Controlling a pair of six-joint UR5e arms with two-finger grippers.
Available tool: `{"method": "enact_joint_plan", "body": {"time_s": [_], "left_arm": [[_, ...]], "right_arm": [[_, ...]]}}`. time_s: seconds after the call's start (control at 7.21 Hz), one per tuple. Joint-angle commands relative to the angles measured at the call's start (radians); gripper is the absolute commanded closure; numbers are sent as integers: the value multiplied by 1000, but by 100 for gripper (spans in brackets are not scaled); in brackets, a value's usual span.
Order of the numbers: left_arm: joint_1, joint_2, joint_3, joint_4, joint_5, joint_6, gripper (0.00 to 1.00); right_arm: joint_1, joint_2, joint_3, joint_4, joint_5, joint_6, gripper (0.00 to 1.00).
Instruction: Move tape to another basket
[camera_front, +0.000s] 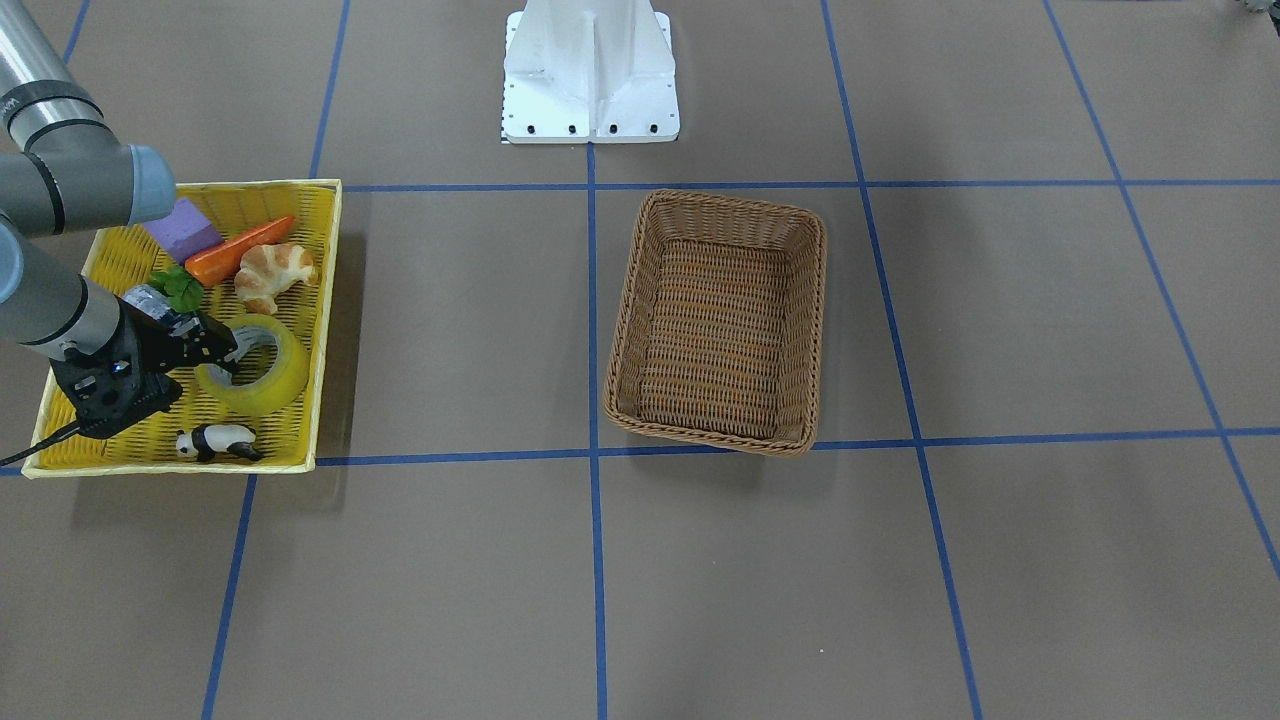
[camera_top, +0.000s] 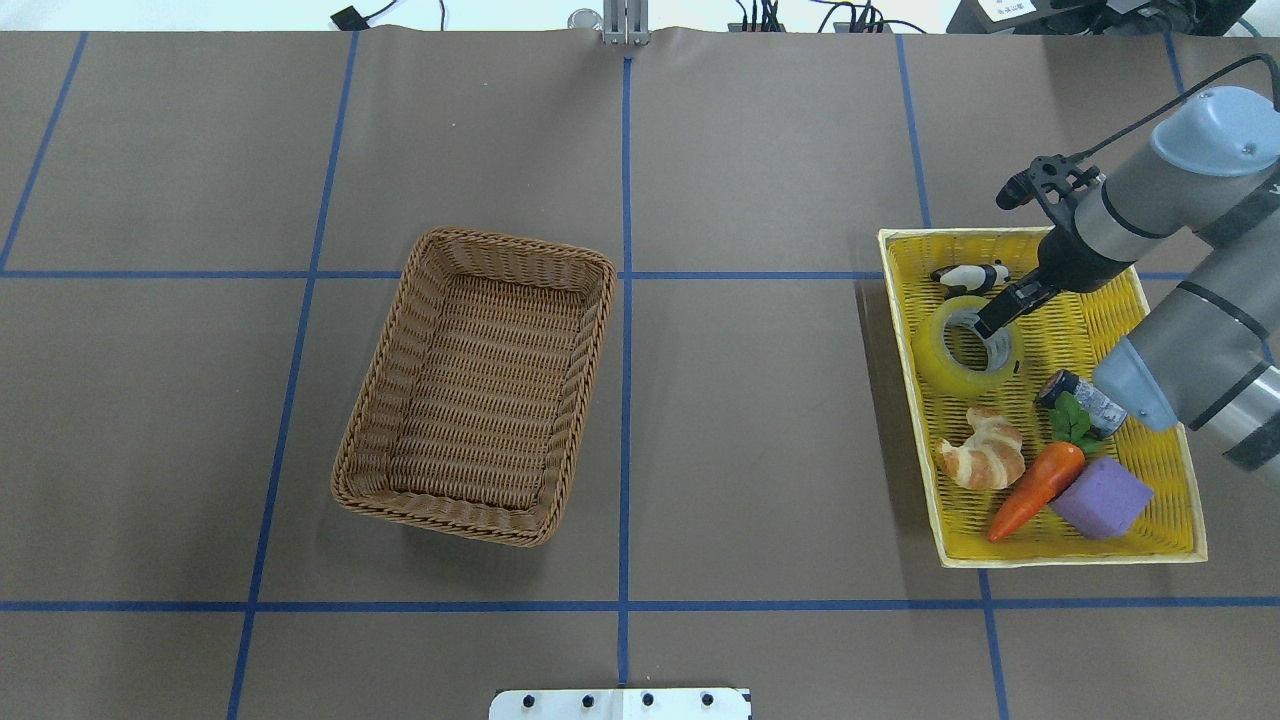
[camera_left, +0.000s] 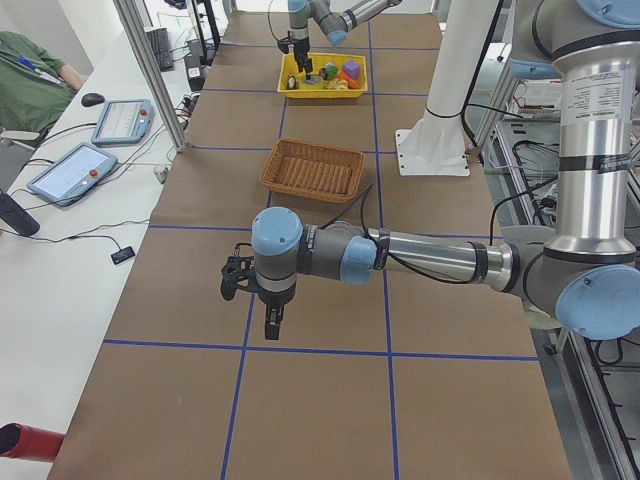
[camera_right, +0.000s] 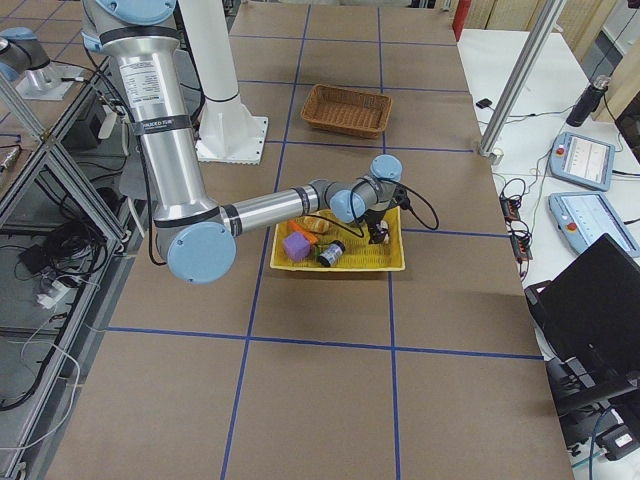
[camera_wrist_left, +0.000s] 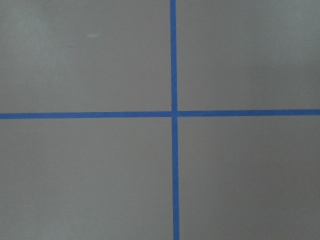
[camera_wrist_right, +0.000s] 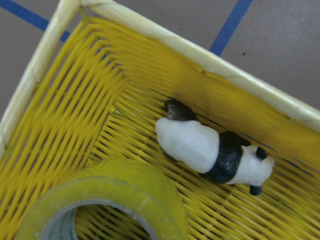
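The yellow tape lies flat in the bright-yellow tray, and its rim fills the lower left of the right wrist view. My right gripper is down at the tape with one finger reaching into the core. The fingers show as one dark bar, so I cannot tell if they are open or shut. The brown wicker basket stands empty at mid-table. My left gripper hovers over bare table far from both; I cannot tell its state.
The tray also holds a panda figure beside the tape, a croissant, a carrot, a purple block and a silver jar. The robot base stands behind the basket.
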Motion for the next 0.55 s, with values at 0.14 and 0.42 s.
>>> {"method": "enact_joint_plan", "body": {"time_s": [0.14, 0.42], "left_arm": [[0, -1, 0, 0, 0, -1, 1], [0, -1, -1, 0, 0, -3, 1]], "right_arm": [[1, 0, 8, 2, 29, 14, 100], [5, -11, 67, 0, 111, 17, 100]]}}
